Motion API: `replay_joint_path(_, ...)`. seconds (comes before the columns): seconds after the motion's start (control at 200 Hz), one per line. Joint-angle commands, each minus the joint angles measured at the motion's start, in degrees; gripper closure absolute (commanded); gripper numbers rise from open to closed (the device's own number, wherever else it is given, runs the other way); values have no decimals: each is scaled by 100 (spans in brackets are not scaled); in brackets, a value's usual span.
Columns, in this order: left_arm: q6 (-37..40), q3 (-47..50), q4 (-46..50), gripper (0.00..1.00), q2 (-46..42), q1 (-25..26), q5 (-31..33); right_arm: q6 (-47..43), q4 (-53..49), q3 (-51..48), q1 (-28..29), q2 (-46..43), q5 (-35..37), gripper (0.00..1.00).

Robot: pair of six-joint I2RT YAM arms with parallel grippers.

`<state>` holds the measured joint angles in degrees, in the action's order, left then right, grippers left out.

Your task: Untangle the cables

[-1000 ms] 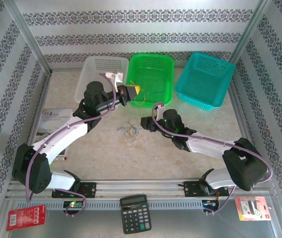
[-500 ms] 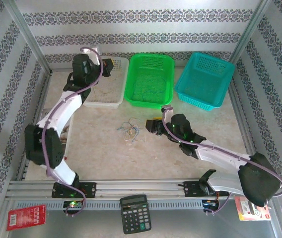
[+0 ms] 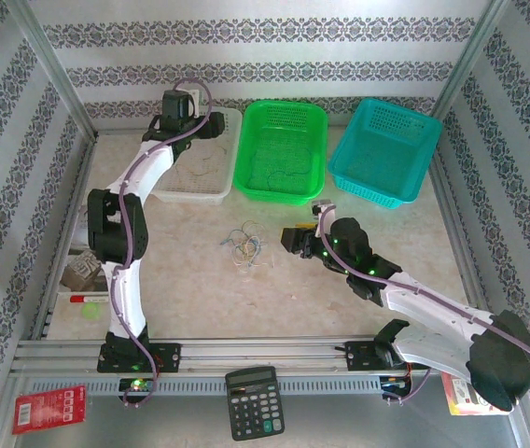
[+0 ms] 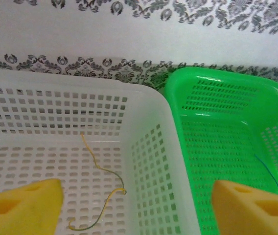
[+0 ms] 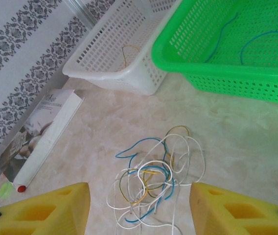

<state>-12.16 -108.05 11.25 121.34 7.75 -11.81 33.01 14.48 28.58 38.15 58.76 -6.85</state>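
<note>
I am driving a purpose-built robot test cell, a lab booth rather than anyone's home. Wallpaper-patterned panels held in bare aluminium posts box in the marble-look table beyond and to both sides of the jaws. Behind the jaws, both arms are bolted to a slotted metal rail, with a calculator and a red retail packet nearer still. Ahead of my right jaws stand the green basket and teal basket. The white basket lies under my left jaws.
</note>
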Motion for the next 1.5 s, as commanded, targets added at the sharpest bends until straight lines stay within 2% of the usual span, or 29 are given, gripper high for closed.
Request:
replay_joint_path(0.0, 172, -257, 529, 13, -45, -81, 10, -23, -112, -54, 53, -82, 120, 43)
replay_joint_path(0.14, 130, 59, 466, 7, -250, -81, -75, -75, -112, 15, 53, -11, 114, 43)
replay_joint_path(0.525, -559, 1960, -475, 4, -1471, -81, -597, -92, -122, 156, -112, 217, 56, 42)
replay_joint_path(0.724, -1036, 2905, -940, 0, -2302, -81, -975, -82, -164, 355, -149, 717, -178, 42)
replay_joint_path(0.959, -1617, 3915, -1242, 0, -3250, -75, -1438, -58, -246, 584, -130, 1346, -464, 42)
replay_joint_path(1.134, -2071, 4691, -1442, 0, -3924, -2, -1663, -171, -381, 623, 70, 1689, -622, 41)
replay_joint_path(1.499, -2551, 6056, -1660, 0, -4959, 428, -1666, -290, -481, 588, 697, 1932, -243, 43)
